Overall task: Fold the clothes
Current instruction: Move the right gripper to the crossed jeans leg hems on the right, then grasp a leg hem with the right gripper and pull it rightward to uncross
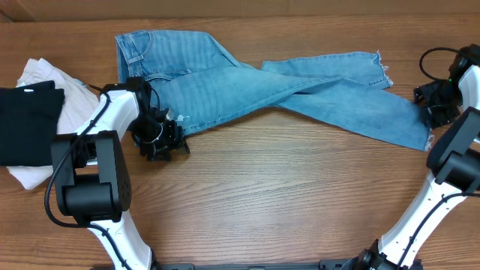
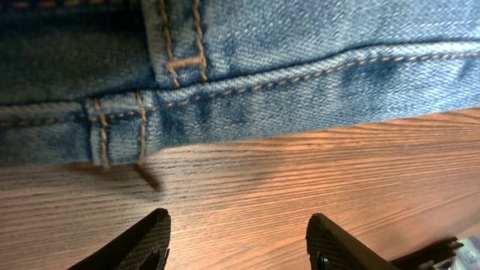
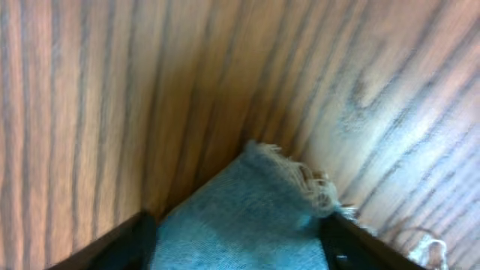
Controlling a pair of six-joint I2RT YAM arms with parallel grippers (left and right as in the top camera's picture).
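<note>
Overhead: jeans [image 1: 225, 86] lie spread across the far half of the surface [image 1: 285, 195]. The waistband is at 10 o'clock. Both legs run toward 3 o'clock and cross partway along, with frayed hems at the right end. Left hand [image 1: 165, 139] is low at the near edge of the seat area, just beside the denim. Right hand [image 1: 433, 109] is at the hem of the nearer leg, out at 3 o'clock. A black garment [image 1: 26, 124] lies on a white garment [image 1: 45, 79] at 9 o'clock (near the waistband end, not overlapping the jeans).

Left wrist: fingers [image 2: 142, 244] are apart, with only bare wood grain between them and nothing held. The denim edge with orange stitching and a belt-loop seam fills the 12 o'clock band, short of the fingertips.

Right wrist: fingers [image 3: 124, 244] are spread wide. The frayed hem corner lies between them at 6 o'clock, its tip pointing to 12, flat on the wood. They are not closed on the cloth, and I can't tell whether either fingertip touches it.
</note>
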